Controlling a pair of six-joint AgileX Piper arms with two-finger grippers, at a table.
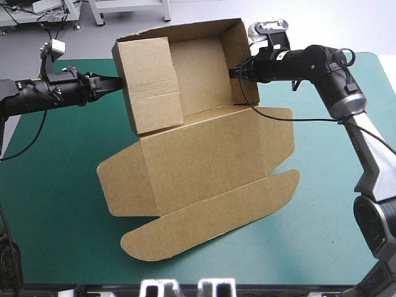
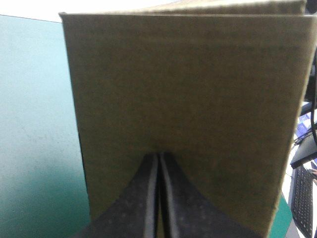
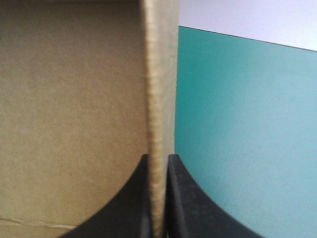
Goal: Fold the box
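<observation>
Over the teal-green cover (image 1: 49, 204), the left gripper (image 2: 158, 156) has its black fingers (image 2: 141, 203) pressed together, tips against the raised left wall of the brown box (image 1: 204, 154). The right gripper (image 3: 158, 161) pinches the right wall's edge. The box sits mid-table, its lid and flaps flat toward the near edge.

Inside of the box (image 2: 188, 109) behind its wall
</observation>
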